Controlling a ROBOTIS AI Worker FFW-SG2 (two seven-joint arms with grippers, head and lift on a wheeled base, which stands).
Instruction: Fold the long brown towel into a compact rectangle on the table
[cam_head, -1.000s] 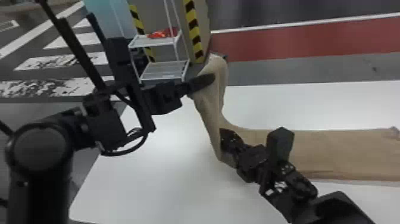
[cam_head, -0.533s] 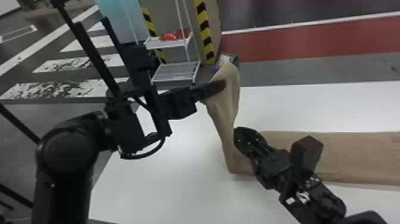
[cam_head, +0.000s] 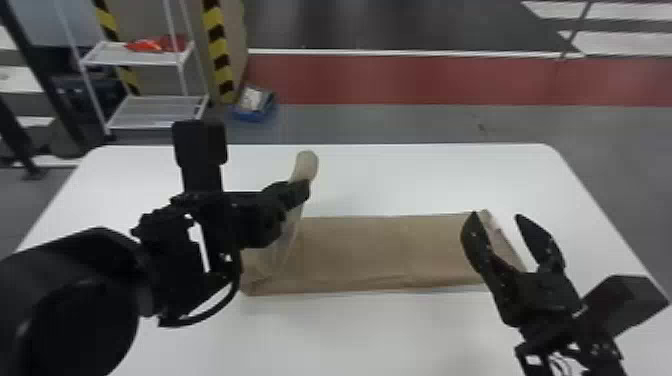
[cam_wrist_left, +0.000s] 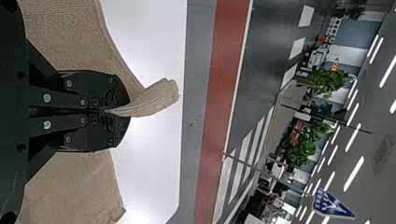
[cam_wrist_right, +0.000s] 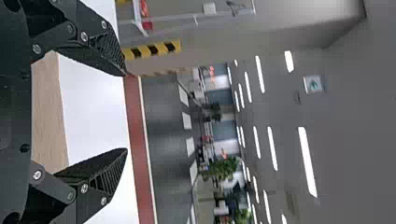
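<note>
1. Because it drapes so loosely where it is lifted, the long brown towel (cam_head: 370, 250), a strip of finely textured cloth, looks light and soft to me; I'd expect it to bend easily, with no risk of breaking, but to crease or skew if pulled unevenly.
2. I'd take hold at the corners of a short end, through all the layers, since a shallow bite could leave a lower one behind.
3. It is an even, matte tan, lying mostly flat with fairly straight long sides; a paler edge shows at its right end, and its left end rises into a narrow, curled tip.
4. Just below that tip, the black left gripper (cam_head: 300, 187) has its two flat fingers closed together, pinching the cloth.
5. Near the right end, the black right gripper (cam_head: 496, 216) has its fingers spread with nothing between them; whether they touch the towel, I can't tell.
6. Beneath it all is the smooth white table (cam_head: 415, 330), its far corners rounded.
</note>
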